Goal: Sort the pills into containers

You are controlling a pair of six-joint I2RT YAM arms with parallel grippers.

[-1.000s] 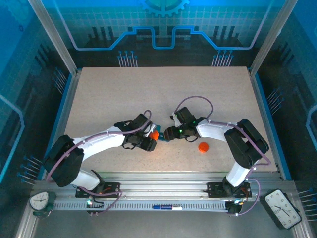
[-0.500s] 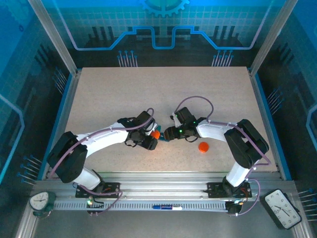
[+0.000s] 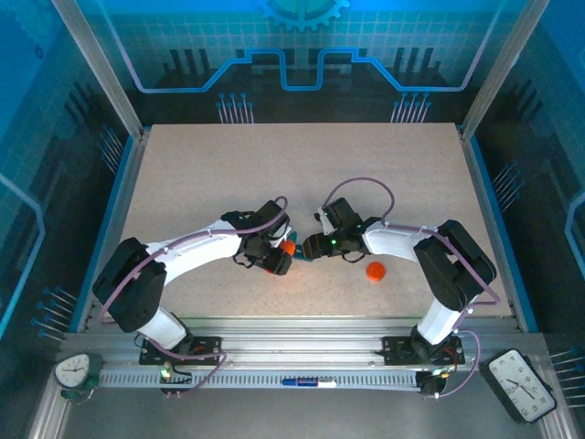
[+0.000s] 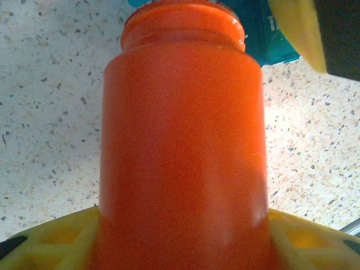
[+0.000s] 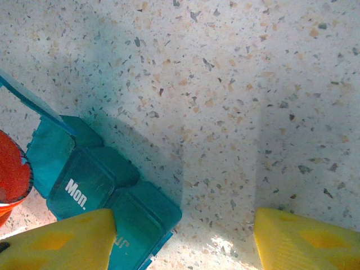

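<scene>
An uncapped orange bottle (image 4: pixel 181 140) sits in my left gripper (image 4: pixel 180 247), which is shut on its body; the bottle's open mouth points away toward the dark-teal pill box (image 4: pixel 270 42). From above, the left gripper (image 3: pixel 275 259) and bottle (image 3: pixel 287 247) sit mid-table, beside the right gripper (image 3: pixel 309 245). In the right wrist view the pill box (image 5: pixel 95 191), marked "Mon.", lies at lower left with one lid raised. My right gripper (image 5: pixel 183 242) is open, its left finger (image 5: pixel 56 242) over the box's corner. I see no pills.
The bottle's orange cap (image 3: pixel 375 271) lies on the speckled tabletop (image 3: pixel 274 174) just right of the right gripper. Metal rails border the table on the left, right and near sides.
The left arm's elbow has swung right and forward, carrying the bottle slightly closer to the pill box. The right arm and the cap have stayed put.
</scene>
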